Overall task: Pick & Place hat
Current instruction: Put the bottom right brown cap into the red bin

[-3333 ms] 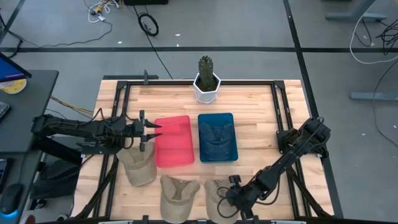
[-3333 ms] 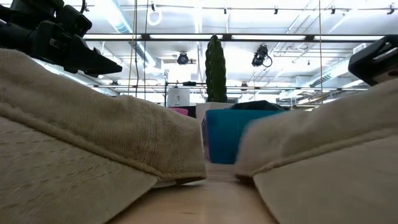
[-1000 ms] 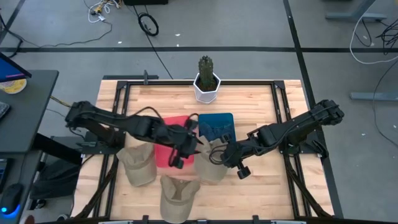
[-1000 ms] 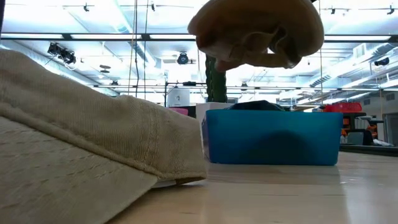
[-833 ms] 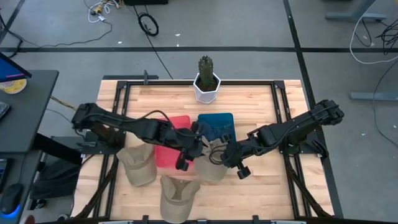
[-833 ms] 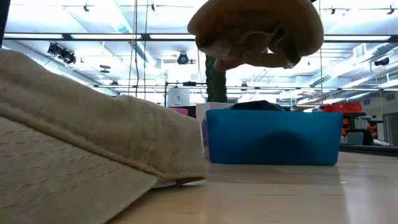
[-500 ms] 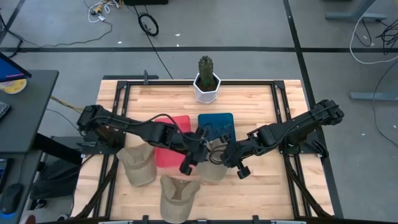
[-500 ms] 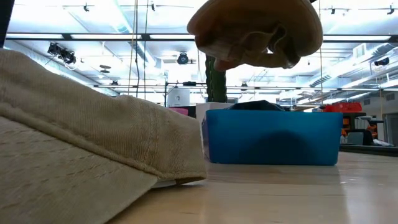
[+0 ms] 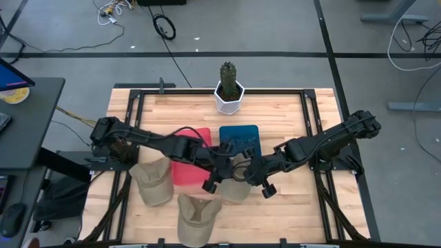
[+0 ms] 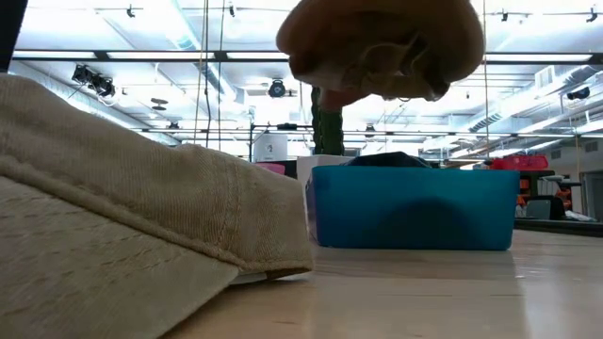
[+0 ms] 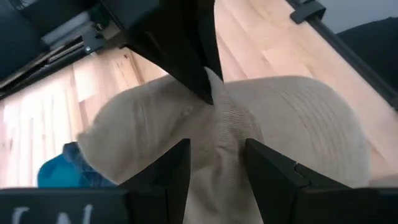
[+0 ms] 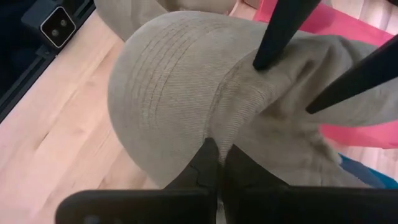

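Note:
A tan hat [image 9: 234, 187] hangs in the air near the table's middle, well above the tabletop in the low view [image 10: 382, 42]. My right gripper [image 9: 244, 169] is shut on it, reaching in from the right. My left gripper [image 9: 224, 164], reaching in from the left, is open at the same hat. Its fingers [image 11: 177, 168] stand on either side of a raised ridge of cloth. In the right wrist view the hat [image 12: 168, 87] fills the picture, with the stitched brim toward the near side. Two more tan hats [image 9: 153, 182] [image 9: 196, 215] lie flat on the table. My right gripper [image 12: 216, 155] pinches a raised fold of the hat's cloth [image 12: 214, 132] beside the stitched brim, between its two fingers. The hat is lifted clear and sags below the hold. My left gripper [image 11: 221, 165] has its open fingertips [image 12: 261, 62] against the crown, one on each side of the same ridge [image 11: 217, 134], opposite my right fingers.
A red bin [image 9: 187, 153] and a blue bin [image 9: 241, 136] holding dark blue cloth sit side by side behind the hat. A potted cactus [image 9: 229, 93] stands at the far edge. Bare wood lies to the right of the bins.
My left gripper has moved toward the table's right, up to the held hat, and its fingers now stand at the crown. My right gripper has shut on the hat and raised it. In the low view the hat has moved well up and to the left.

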